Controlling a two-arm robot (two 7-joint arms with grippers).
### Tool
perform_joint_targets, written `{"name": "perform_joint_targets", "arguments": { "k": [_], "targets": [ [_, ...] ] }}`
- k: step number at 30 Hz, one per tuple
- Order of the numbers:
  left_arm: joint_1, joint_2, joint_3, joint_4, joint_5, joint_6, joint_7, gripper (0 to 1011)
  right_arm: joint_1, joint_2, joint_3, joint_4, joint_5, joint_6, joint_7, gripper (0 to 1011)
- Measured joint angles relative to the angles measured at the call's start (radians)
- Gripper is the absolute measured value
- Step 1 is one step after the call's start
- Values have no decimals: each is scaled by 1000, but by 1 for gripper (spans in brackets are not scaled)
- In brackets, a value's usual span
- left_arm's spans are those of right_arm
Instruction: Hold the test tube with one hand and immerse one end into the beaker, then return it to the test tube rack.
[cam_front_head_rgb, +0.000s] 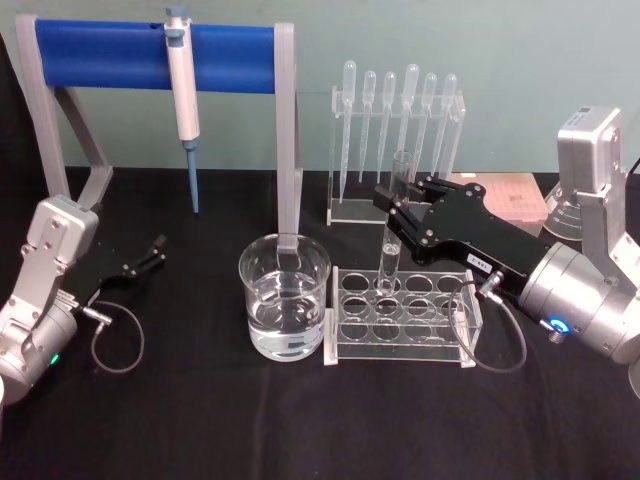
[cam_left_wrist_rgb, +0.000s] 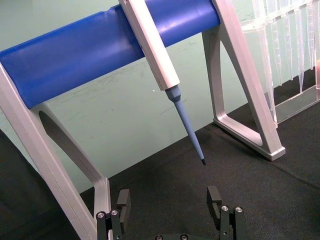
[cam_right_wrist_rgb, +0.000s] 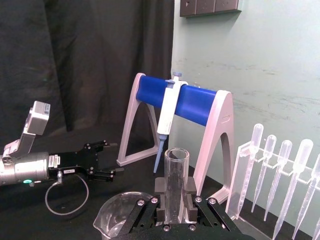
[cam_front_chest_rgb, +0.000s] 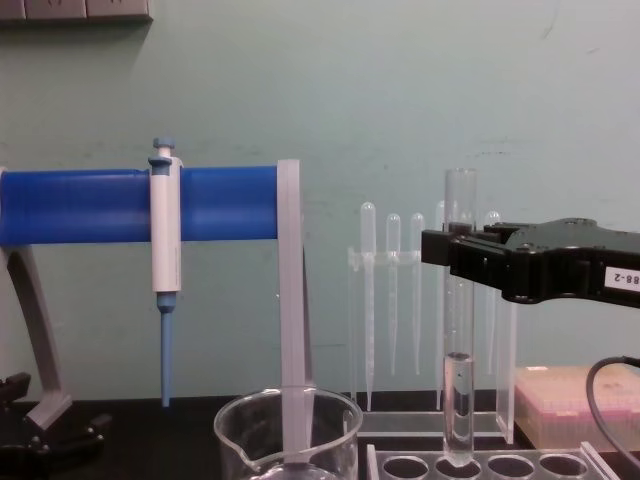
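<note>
As right gripper clamps test tube at the rack, left gripper rests — jaws apart.

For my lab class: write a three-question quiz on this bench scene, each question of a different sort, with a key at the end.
1. True or false: the right gripper is shut on the test tube, holding it upright.
2. Where is the tube's lower end? A) dipped in water B) at a hole of the rack C) lying on the table
3. Fill in: by the robot's own sides, the beaker stands on the rack's ___ side.
Key: 1 true. 2 B. 3 left; the left gripper rests open farther left.
</note>
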Motion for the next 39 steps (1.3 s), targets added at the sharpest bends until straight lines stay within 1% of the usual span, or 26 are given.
{"name": "perform_joint_targets", "arguments": {
  "k": [39],
  "targets": [
    [0,0,0,0,0,0,0,1000,0,0,0,0,0,0,0,235]
  ]
}}
